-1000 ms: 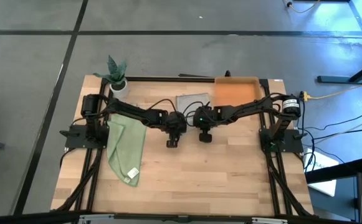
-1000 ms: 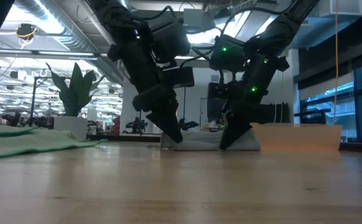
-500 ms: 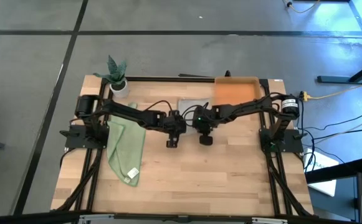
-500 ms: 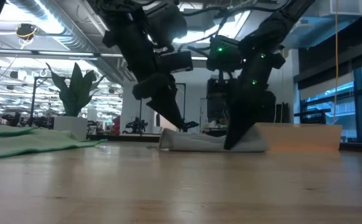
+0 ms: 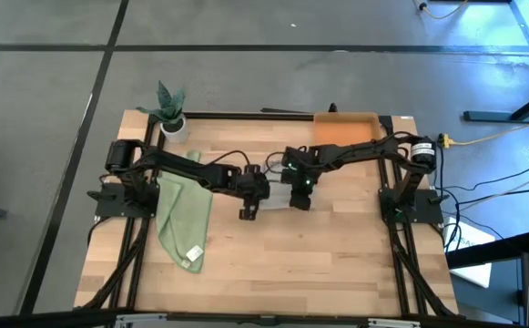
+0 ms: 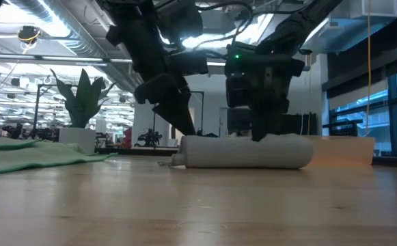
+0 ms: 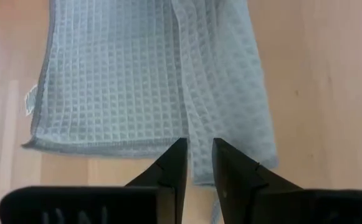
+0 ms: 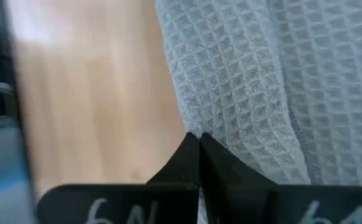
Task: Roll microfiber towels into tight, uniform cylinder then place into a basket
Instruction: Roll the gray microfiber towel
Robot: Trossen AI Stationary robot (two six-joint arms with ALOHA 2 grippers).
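Note:
The light grey towel (image 5: 277, 191) lies partly rolled into a cylinder (image 6: 242, 152) on the table's middle, with a flat part still spread behind the roll. My right gripper (image 6: 259, 135) is shut, pointing down onto the roll's top. My left gripper (image 6: 190, 131) stands at the roll's left end with a narrow gap between its fingers (image 7: 199, 149), over the towel's hemmed edge (image 7: 106, 144). I cannot tell whether it touches the cloth. The light green towel (image 5: 184, 214) lies spread at the left. The orange basket (image 5: 344, 132) stands at the far edge. My right gripper presses its shut fingertips (image 8: 198, 140) on the roll's upper side (image 8: 230, 106), right of the roll's middle. The fingers come from above, pointing down. The roll lies on the table under them.
A small white pot with a plant (image 5: 171, 117) stands at the far left corner. The basket also shows in the low view (image 6: 328, 150), right behind the roll. Bare wood lies toward the near edge.
The grey towel's rolled part has rolled over toward the table's near edge and now shows as a full round cylinder instead of a flat wedge. My right gripper has risen onto the roll's top and tipped to point down. My left gripper has lifted a little at the roll's left end.

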